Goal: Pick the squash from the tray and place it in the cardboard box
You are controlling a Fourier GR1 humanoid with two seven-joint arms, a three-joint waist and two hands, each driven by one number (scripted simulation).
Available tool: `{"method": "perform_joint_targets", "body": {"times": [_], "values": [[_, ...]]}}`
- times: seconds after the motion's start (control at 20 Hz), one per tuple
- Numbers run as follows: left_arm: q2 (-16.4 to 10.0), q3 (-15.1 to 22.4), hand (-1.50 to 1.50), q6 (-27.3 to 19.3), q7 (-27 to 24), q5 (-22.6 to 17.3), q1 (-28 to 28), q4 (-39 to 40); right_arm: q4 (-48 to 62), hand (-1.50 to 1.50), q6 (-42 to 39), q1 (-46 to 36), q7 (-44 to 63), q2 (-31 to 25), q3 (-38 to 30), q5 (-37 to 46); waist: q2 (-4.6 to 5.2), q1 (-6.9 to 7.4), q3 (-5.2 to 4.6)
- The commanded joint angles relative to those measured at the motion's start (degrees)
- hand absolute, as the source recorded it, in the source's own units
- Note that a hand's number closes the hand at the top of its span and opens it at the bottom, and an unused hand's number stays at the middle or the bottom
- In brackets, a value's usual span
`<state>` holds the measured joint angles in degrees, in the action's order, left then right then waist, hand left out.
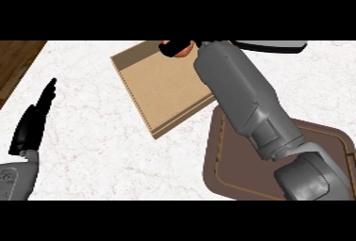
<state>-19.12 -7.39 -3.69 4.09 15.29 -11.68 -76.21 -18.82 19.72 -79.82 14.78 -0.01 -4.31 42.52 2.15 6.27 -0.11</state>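
Orange squash point(181, 50) hangs over the cardboard box point(160, 84), upper centre; right hand point(167, 44) curled round it. Left hand point(31, 124) rests at left; fingers straight.

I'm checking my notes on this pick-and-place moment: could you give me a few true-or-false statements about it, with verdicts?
1. The squash lies on the tray. False: it is at the far edge of the cardboard box, in the right hand.
2. The right forearm crosses above the tray. True.
3. The left hand grips the box. False: it rests open at the view's left edge, apart from the box.
4. The box lies on a white counter. True.
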Motion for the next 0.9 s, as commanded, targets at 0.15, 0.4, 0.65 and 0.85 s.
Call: {"method": "perform_joint_targets", "body": {"times": [0.15, 0.4, 0.65, 0.85], "values": [[1.1, 1.2, 0.0, 0.0, 1.6, 0.5, -2.7, 0.1, 6.2, -1.5, 0.9, -1.4, -0.3, 0.0, -4.5, -5.1, 0.84, 0.93, 0.04], [-0.5, -0.1, 0.0, 1.2, -0.6, -0.4, -1.7, 0.3, 6.8, -1.5, 5.0, 0.8, -7.1, 0.0, -5.5, -6.8, 0.77, 1.55, 0.06], [0.8, -0.1, 0.0, -0.1, -1.4, -0.1, -0.1, 0.9, 3.9, -1.5, 11.1, 2.0, -15.4, 0.0, -8.2, -9.3, 0.48, 0.53, 0.1], [0.6, -0.8, 0.0, 0.1, -1.1, -0.7, 1.1, 0.3, 2.4, -1.5, 14.3, 0.6, -16.6, -0.1, -12.5, -12.9, -0.19, -0.76, 0.11]]}}
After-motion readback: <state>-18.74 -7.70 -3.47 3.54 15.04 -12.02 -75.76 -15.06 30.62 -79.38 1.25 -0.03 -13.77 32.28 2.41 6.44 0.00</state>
